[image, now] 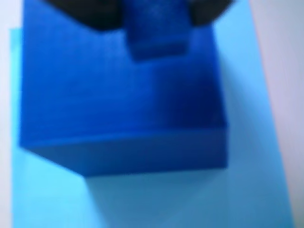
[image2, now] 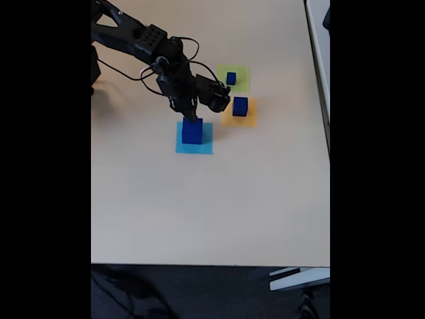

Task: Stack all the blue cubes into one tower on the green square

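Wrist view, nearest item: large dark blue cube (image: 118,104), blurred, resting on the light blue square (image: 247,156), whose paper shows at the left, the right and along the bottom. On that cube's top face, at the upper edge of the picture: a small blue cube (image: 156,35), flanked on both sides by the dark fingers (image: 90,12) of the gripper (image: 154,9), which appear closed against its sides, though blur hides the contact. Fixed view, from above: pale table (image2: 199,212); black arm (image2: 143,40) reaching in from the upper left, gripper (image2: 190,118) pointed down at the top of the blue stack (image2: 192,130) on the light blue square (image2: 194,138). Just beyond, to the right in this view: orange square (image2: 239,113) bearing a medium blue cube (image2: 240,106). Farthest: green square (image2: 233,78) bearing one small blue cube (image2: 230,78), with the orange square close beside it.
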Robot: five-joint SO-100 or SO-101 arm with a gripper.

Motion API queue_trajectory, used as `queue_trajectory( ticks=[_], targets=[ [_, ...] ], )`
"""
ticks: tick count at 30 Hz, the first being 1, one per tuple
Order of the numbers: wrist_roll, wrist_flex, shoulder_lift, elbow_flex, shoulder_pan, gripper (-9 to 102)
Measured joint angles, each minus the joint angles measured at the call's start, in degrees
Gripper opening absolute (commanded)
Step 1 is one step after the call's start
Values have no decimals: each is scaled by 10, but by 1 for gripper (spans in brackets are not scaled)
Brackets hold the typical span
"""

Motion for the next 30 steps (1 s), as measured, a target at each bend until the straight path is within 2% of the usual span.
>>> queue_trajectory(
  ticks=[30],
  targets=[
    [-11, -16, 1, 9, 18, 4]
  ],
)
